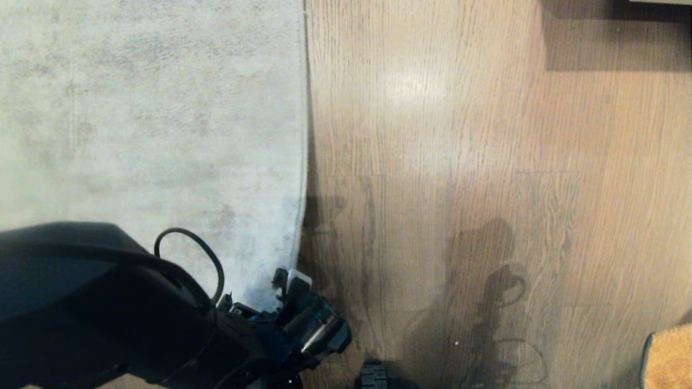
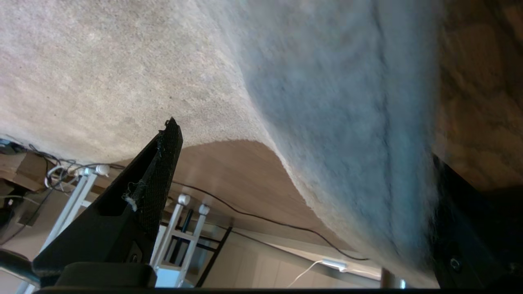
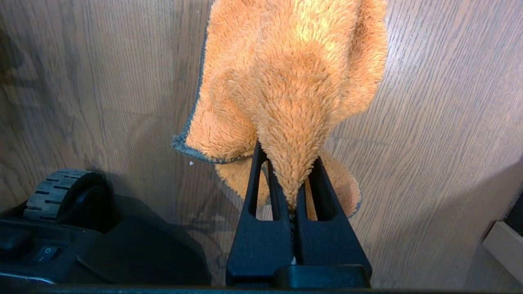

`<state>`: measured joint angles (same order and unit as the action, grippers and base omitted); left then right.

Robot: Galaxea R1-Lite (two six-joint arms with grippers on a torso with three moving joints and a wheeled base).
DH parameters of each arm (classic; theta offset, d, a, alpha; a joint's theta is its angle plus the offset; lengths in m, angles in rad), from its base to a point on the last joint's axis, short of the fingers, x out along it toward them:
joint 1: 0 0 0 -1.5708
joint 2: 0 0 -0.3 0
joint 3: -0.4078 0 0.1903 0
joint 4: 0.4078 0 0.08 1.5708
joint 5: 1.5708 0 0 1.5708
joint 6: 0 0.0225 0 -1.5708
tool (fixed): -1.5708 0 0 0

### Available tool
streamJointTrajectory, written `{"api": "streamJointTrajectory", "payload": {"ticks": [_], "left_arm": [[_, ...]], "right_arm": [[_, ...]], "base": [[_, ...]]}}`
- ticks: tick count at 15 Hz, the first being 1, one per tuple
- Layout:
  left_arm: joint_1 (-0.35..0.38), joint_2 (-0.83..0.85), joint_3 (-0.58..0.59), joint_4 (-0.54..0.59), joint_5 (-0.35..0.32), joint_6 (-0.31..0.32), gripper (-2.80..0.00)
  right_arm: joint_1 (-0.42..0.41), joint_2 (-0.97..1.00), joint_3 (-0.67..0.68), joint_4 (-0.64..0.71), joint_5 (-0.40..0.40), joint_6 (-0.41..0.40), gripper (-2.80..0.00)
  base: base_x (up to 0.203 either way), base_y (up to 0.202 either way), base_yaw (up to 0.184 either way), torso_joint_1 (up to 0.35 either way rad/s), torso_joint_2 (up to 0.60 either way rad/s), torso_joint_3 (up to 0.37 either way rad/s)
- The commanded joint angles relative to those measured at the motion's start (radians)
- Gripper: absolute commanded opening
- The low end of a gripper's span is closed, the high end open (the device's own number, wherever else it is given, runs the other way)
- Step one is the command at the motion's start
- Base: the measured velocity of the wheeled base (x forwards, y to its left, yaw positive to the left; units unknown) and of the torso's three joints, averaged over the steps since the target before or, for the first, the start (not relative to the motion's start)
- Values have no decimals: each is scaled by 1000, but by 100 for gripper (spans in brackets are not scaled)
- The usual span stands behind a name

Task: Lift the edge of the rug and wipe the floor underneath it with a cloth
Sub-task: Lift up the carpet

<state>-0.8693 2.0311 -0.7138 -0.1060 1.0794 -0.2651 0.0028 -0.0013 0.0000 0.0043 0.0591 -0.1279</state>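
while the rug edge [image 1: 303, 162] runs near to far left of bare floor [image 1: 432, 162], the left gripper [image 1: 294, 281] sits spread wide at its near end. the right gripper [image 3: 292, 192] pinches the cloth [image 3: 294, 81], near right. the rug looks soft, floppy and probably heavy; grip its border.

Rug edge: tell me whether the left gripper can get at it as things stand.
Probably yes. The left gripper is open and sits right at the rug edge, near its lower end. In the left wrist view the rug already runs between the spread fingers, with nothing in the way.
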Motion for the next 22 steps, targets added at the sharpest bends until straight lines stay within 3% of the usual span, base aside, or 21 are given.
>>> {"api": "streamJointTrajectory", "payload": {"ticks": [1,5,6,13,18,22], "left_arm": [[-12,8,22,-1,5,0,0],[-12,14,60,-61,6,16,0],[-10,14,64,-70,7,18,-280],[4,-83,100,-66,4,46,-280],[38,-233,161,-59,-5,112,-280],[119,-375,205,-37,-31,245,-280]], "right_arm": [[0,1,0,0,1,-1,-280],[0,1,0,0,1,-1,-280],[0,1,0,0,1,-1,-280],[0,1,0,0,1,-1,-280],[0,1,0,0,1,-1,-280],[0,1,0,0,1,-1,-280]], "base": [[0,0,0,0,0,0],[0,0,0,0,0,0],[0,0,0,0,0,0],[0,0,0,0,0,0],[0,0,0,0,0,0],[0,0,0,0,0,0]]}}
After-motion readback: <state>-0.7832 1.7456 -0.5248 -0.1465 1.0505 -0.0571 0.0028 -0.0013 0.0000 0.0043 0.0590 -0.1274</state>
